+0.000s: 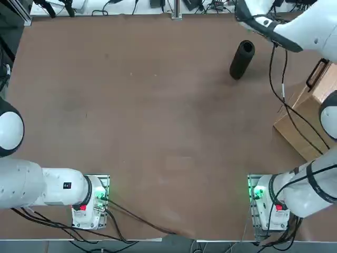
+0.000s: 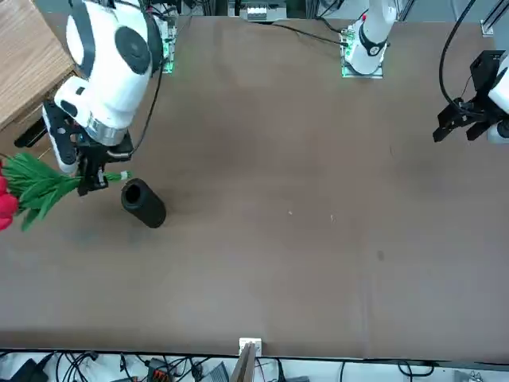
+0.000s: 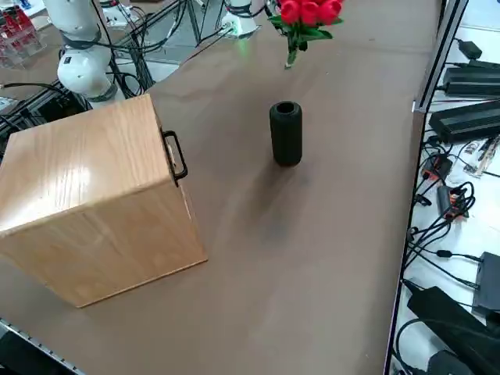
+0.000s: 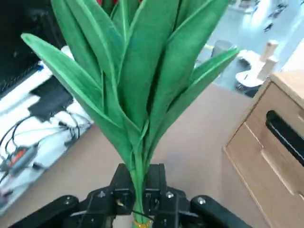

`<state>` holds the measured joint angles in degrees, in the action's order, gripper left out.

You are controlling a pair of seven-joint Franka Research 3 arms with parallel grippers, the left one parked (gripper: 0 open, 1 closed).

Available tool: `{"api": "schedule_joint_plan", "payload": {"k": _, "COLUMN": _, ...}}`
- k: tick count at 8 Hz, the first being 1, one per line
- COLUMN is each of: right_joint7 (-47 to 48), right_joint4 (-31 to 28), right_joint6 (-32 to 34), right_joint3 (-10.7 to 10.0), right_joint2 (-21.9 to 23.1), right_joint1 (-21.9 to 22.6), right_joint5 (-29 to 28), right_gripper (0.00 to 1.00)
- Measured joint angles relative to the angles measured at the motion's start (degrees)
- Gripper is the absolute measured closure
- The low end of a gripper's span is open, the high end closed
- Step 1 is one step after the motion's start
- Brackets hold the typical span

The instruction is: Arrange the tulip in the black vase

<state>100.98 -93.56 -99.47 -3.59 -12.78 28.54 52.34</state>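
Note:
The black vase (image 1: 242, 59) stands upright on the brown table at the left in the front view (image 2: 143, 204) and near the middle in the right side view (image 3: 286, 133). My right gripper (image 2: 94, 179) hangs beside it, on the robot's right and apart from it, shut on the tulip's thin green stems (image 4: 137, 187). The tulip (image 2: 36, 185) is tilted, with its red blooms (image 3: 311, 11) pointing away from the vase and its short stem end (image 2: 119, 176) toward the vase. Green leaves (image 4: 137, 71) fill the wrist view. In the top view the tulip and the gripper are out of sight.
A wooden box (image 3: 94, 195) with a black handle (image 3: 176, 156) sits at the table's right edge, near the working arm (image 1: 295, 31). Cables and power bricks (image 3: 469, 117) lie beyond the far edge of the table.

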Motion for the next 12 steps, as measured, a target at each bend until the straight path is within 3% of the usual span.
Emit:
{"api": "schedule_joint_plan", "payload": {"k": 3, "right_joint7": 12.18, "right_joint4": -0.11, "right_joint6": 6.94, "right_joint3": 0.35, "right_joint2": -5.99, "right_joint1": 3.92, "right_joint5": 6.96, "right_gripper": 0.88}}
{"api": "schedule_joint_plan", "payload": {"k": 6, "right_joint7": 16.69, "right_joint4": -0.05, "right_joint6": 14.23, "right_joint3": 0.42, "right_joint2": -11.15, "right_joint1": 6.64, "right_joint5": 11.83, "right_gripper": 0.88}}
{"api": "schedule_joint_plan", "payload": {"k": 12, "right_joint7": 17.24, "right_joint4": 0.52, "right_joint6": 15.73, "right_joint3": 0.35, "right_joint2": -12.99, "right_joint1": 6.7, "right_joint5": 13.4, "right_gripper": 0.88}}
